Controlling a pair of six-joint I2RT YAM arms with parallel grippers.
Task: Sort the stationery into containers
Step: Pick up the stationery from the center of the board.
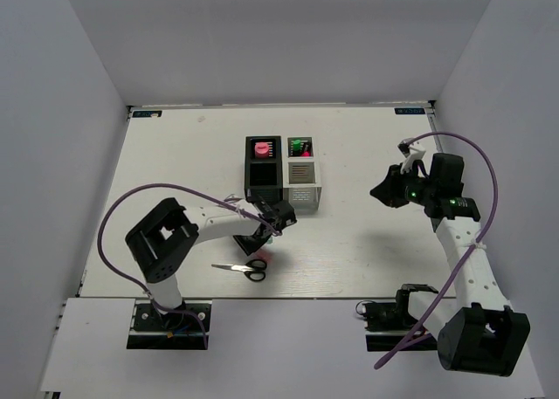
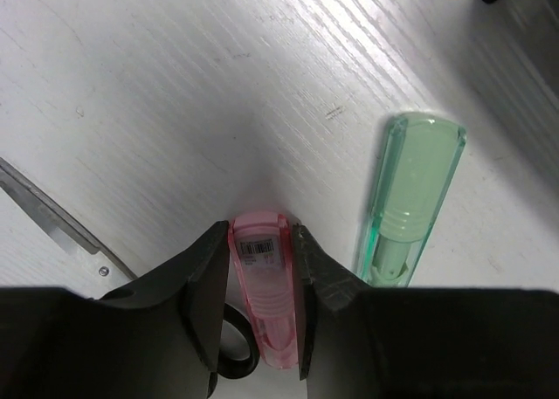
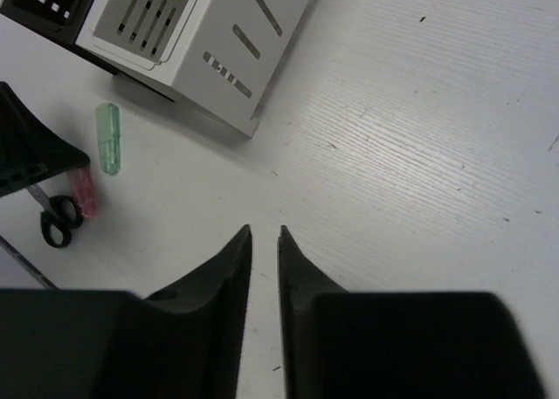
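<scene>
Nearest the arms, on the left, the black-handled scissors (image 1: 241,269) lie flat on the white table (image 1: 393,251), their handles to the right and their blades pointing left. The pink capsule (image 2: 262,281) lies on the table just beside the handle loop, a barcode sticker on its upper face.

The left gripper (image 2: 260,233) is down over it. Its two black fingers (image 2: 205,285) are drawn in against both long sides of the capsule, so the pincer is about as wide as the piece and closed on it. The pale green capsule (image 2: 410,198) lies just behind that, also on the table, apart from the pink one and roughly parallel to it.

Farther back stands the cluster of slatted boxes. The near-left black box (image 1: 262,182) and the near-right white box (image 1: 302,188) look empty from above. Behind them, the pink cylinder tube (image 1: 260,148) stands upright in the far-left black box. The far-right box holds highlighters (image 1: 300,146), with a green cap and a pink cap showing.

Well off to the right, the right gripper (image 3: 265,233) hangs above bare table. Its fingers are all but closed, with only a thin slit between them and nothing in it.
</scene>
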